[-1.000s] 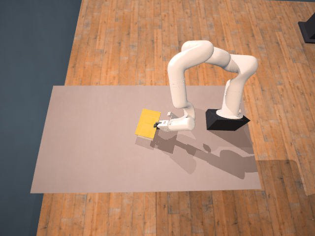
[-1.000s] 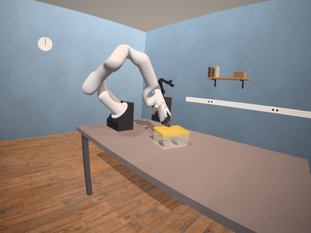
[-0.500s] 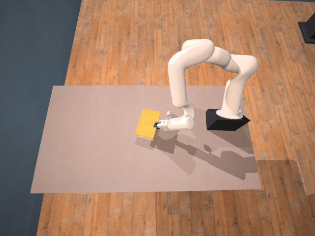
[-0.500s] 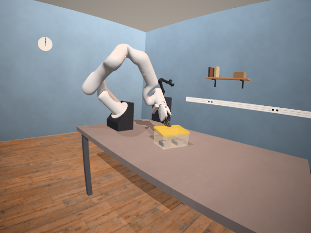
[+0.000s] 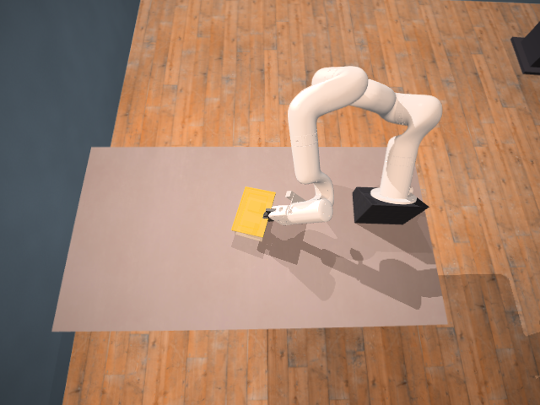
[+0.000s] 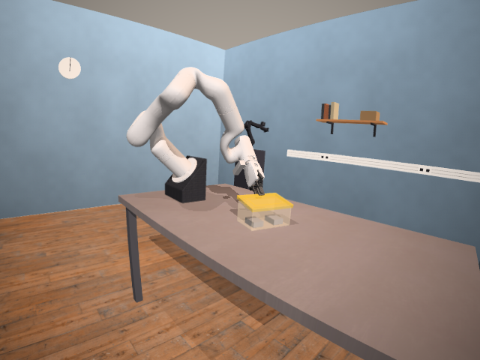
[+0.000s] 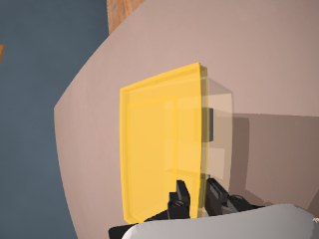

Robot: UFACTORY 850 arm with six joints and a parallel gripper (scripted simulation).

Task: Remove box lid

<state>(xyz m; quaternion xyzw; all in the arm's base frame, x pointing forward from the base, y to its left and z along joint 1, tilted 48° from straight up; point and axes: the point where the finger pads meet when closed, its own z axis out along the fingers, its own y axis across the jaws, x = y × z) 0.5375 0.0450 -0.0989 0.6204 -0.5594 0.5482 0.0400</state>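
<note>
On the tabletop [image 6: 349, 267], near its middle and a little toward my base [image 5: 364, 214], stands one clear box [image 6: 267, 218] with one yellow lid [image 5: 252, 211] on it, and my claw [image 5: 267, 213] is clenched on the lid's edge nearest my base. My fingers stand narrow, not fully shut, because the lid's rim is pinched between them; from my wrist I see one dark finger [image 7: 178, 201] over the lid's top and the other [image 7: 215, 198] on the box side of the rim. The lid looks raised at my end, with a gap showing between it and the box wall in the wrist view, while from the side it seems to sit close over the box; I cannot tell whether its far end touches the box. Inside the box I count two small grey blocks [image 6: 254, 222], lying side by side on its floor. I have one white arm [image 6: 181, 93], bent over in an arch and coming down on the lid at a slant. On the far wall hangs one shelf [image 6: 350, 121] with three books [image 6: 329, 111] and one brown box [image 6: 369, 115], and one round clock [image 6: 70, 67] hangs on the other wall.
</note>
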